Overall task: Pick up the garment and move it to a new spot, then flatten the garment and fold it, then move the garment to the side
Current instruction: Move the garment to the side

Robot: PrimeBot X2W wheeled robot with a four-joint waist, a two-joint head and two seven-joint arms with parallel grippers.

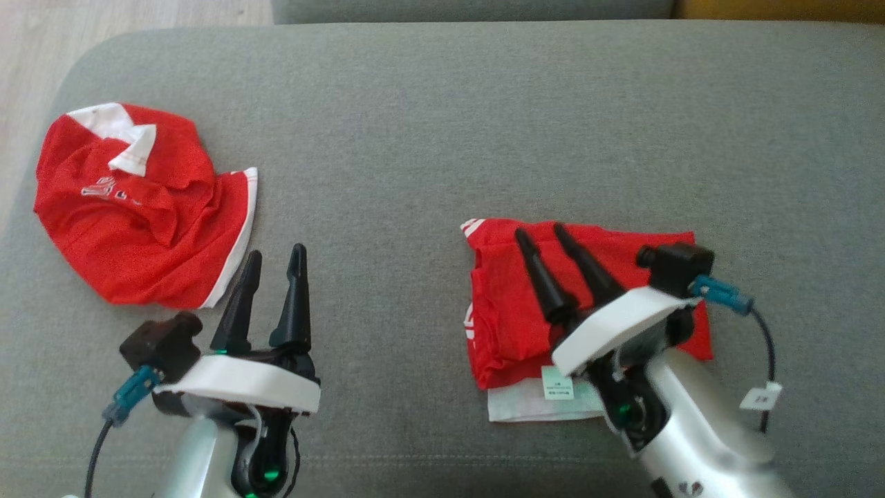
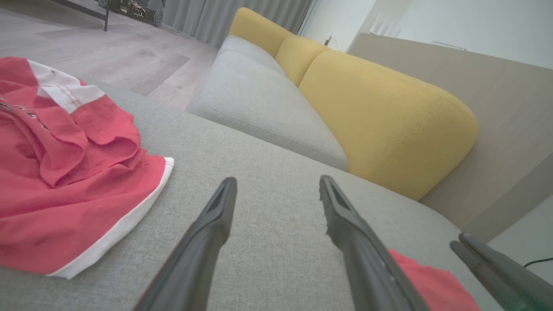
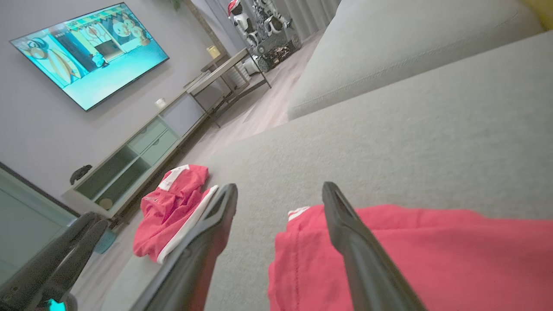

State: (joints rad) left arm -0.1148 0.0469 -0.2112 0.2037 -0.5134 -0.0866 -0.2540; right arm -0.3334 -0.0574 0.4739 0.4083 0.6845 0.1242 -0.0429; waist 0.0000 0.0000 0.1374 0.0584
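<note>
- Grey woven sofa seat (image 1: 442, 104) in the head view, under both arms.
- Dark-fingered left gripper (image 1: 275, 254) spread wide and empty above bare fabric; crumpled red polo shirt with white collar (image 1: 138, 235) just beyond and left of its fingertips, apart from them.
- Right gripper (image 1: 541, 232) also spread wide, clasping nothing; folded red garment with a white label strip (image 1: 505, 332) directly beneath its fingers, contact with the cloth impossible to tell.
- Left wrist view: broad gap between the fingers, grey seat within it; crumpled shirt to their left, a corner of the folded garment by the right-hand finger's base; mustard-yellow back cushions (image 2: 389, 116) ahead and to the right.
- Right wrist view: fingers well apart, folded garment beneath the right-hand one and in the lower part of the gap; crumpled shirt farther ahead on the left; wall-mounted television (image 3: 90, 52) beyond, upper left.
</note>
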